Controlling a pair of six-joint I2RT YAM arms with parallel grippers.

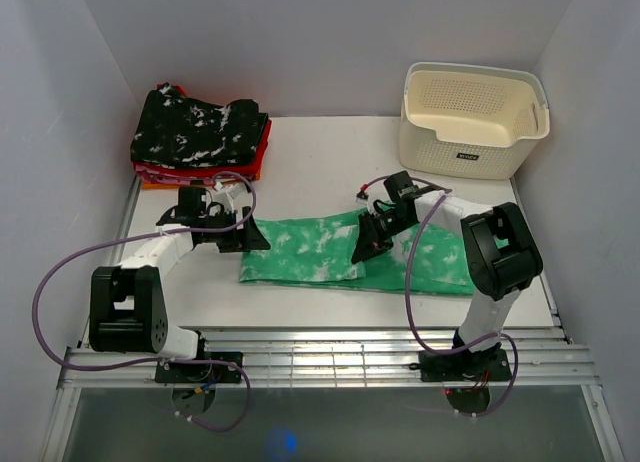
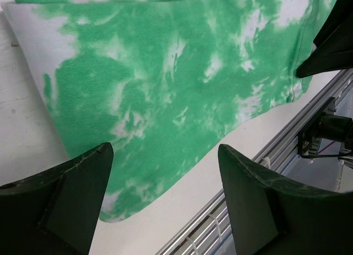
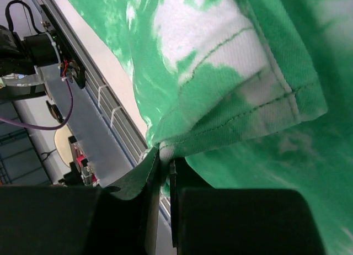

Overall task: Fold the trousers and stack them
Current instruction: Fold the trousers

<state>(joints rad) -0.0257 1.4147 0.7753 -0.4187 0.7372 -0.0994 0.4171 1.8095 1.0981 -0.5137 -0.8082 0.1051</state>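
The green and white tie-dye trousers (image 1: 330,247) lie flat across the table in front of both arms. My right gripper (image 1: 368,250) is shut on a hemmed edge of the trousers (image 3: 231,117), pinching a fold of cloth between its fingers (image 3: 138,178) near the garment's middle. My left gripper (image 1: 252,238) hangs open over the trousers' left end (image 2: 165,89). Its two fingers (image 2: 83,183) stand wide apart with the cloth's edge below them, touching nothing.
A black, white-speckled folded garment (image 1: 198,125) lies on red and orange folded clothes (image 1: 258,157) at the back left. A cream plastic basket (image 1: 470,117) stands at the back right. Metal rails (image 1: 330,357) run along the table's near edge.
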